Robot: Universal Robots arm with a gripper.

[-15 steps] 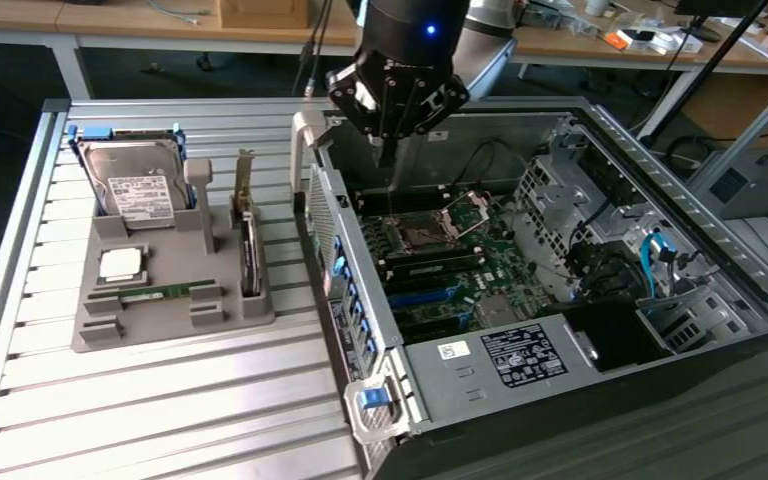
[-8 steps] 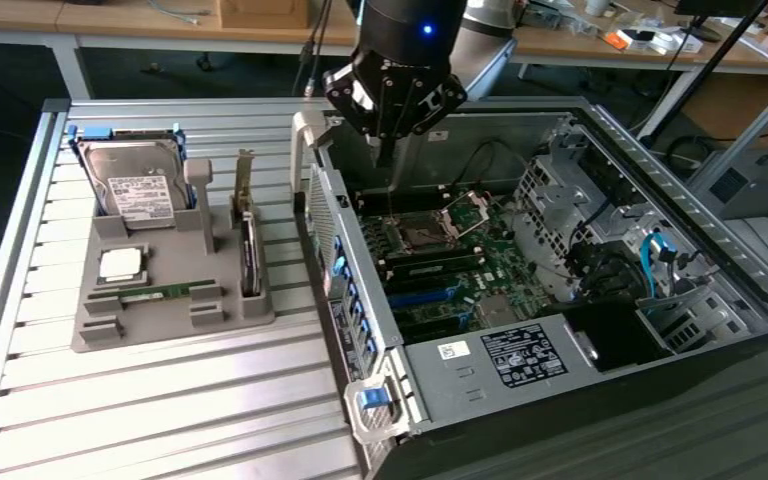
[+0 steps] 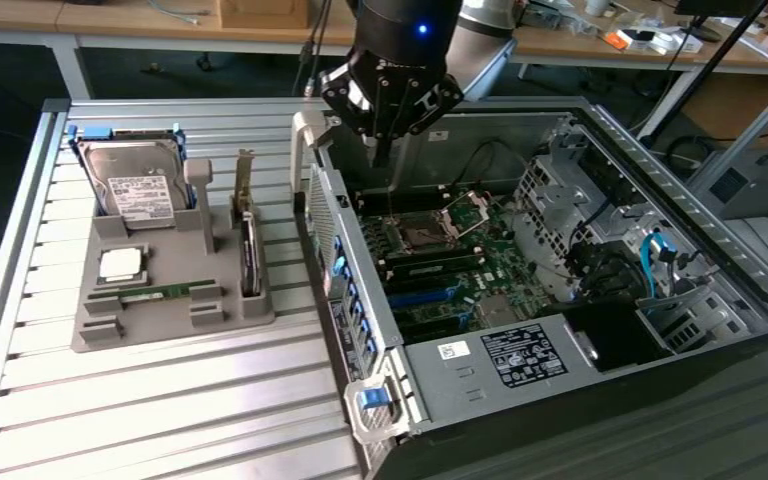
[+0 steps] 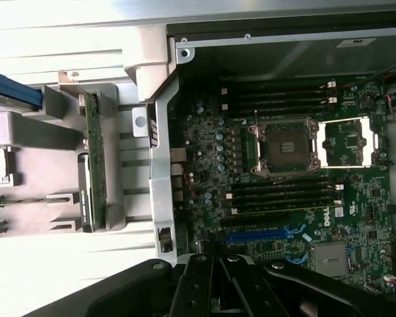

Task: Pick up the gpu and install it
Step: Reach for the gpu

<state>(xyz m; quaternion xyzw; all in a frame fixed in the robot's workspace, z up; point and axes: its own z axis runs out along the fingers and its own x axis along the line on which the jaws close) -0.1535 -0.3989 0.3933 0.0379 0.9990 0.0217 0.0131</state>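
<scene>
Exterior view: high, oblique, mid-range, looking down on table [image 3: 157,420], holder [image 3: 97,335] and open case [image 3: 471,378]. Wrist view: nearer, facing straight down over motherboard [image 4: 204,152]. Shared: motherboard, holder edge, case wall.

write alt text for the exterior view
A shut, empty gripper hangs over one wall of an open computer case. On the exterior view's left, the gpu stands on edge in a grey tray beside a hard drive.
</scene>
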